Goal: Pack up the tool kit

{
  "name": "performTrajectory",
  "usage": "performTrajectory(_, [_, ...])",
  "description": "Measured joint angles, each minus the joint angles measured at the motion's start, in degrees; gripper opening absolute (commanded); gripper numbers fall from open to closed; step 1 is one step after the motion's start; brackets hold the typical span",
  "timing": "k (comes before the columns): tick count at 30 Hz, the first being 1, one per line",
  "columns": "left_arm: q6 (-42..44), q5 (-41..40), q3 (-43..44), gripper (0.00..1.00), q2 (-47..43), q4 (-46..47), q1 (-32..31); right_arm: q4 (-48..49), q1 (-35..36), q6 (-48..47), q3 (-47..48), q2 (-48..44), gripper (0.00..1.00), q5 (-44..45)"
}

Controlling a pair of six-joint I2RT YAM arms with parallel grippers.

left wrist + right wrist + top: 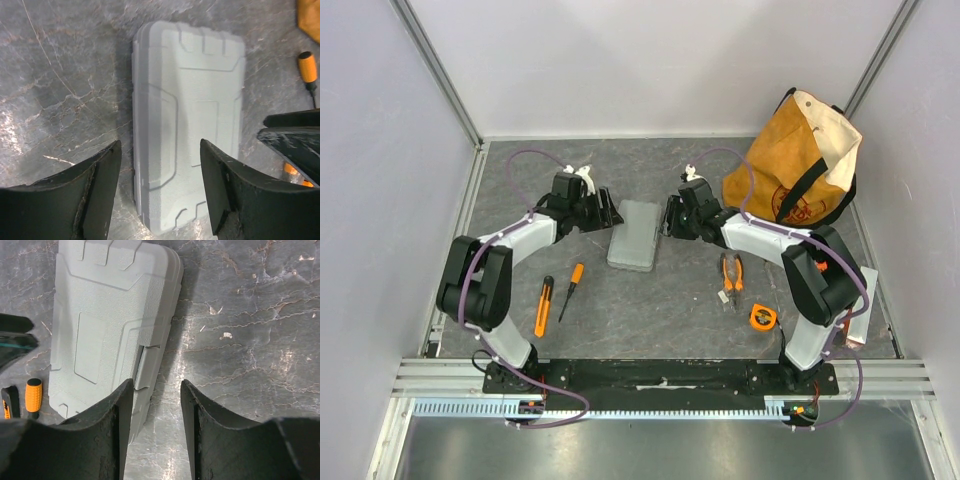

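Top external is showing the tool kit (633, 235) lying flat and shut at the middle of the table (660, 320), between the 2 arms. The lid is sitting down on the base. You're getting no look at the slots inside, so I can't tell what's in there.

I'm counting 4 tools lying loose outside it:
- knife (543, 306) and screwdriver (571, 290), side by side, near-left of the case and apart from it
- pliers (731, 277) and tape measure (763, 317), near-right

The canvas bag (800, 165) is standing at far right and isn't part of this job.

Left gripper (607, 212) is hanging just beside the case's left long edge. Left wrist is showing its jaws standing wide apart, with 1 finger over the lid and the other over bare table. It's gripping nothing.

Right gripper (670, 215) is hanging over the opposite long edge. Right wrist is showing its jaws apart too, with a narrower gap, straddling that edge right by the latch (145, 365). 1 finger (107, 430) is overlapping the lid in view; I can't tell whether it's touching. It's holding nothing.

My read: as far as the pictures are showing, packing proper isn't started. You're sitting at step 1, getting the case open. Left to do: unlatch, swing the lid open, seat the 4 loose tools in their slots, shut and latch.
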Motion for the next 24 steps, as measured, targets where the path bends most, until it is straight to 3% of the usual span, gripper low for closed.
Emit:
performTrajectory(6, [-0.4, 0.6, 0.8, 0.61, 5.0, -3.0, 0.0, 0.1, 0.0, 1.1, 0.0, 0.9, 0.47, -1.7])
performTrajectory(15, [-0.7, 2.1, 1.6, 0.55, 5.6, -4.3, 0.1, 1.8, 0.0, 1.6, 0.2, 3.5, 0.46, -3.5])
performTrajectory(24, [-0.7, 3.0, 2.1, 0.56, 6.1, -4.6, 0.3, 1.3, 0.0, 1.7, 1.8, 4.8, 0.44, -3.1])
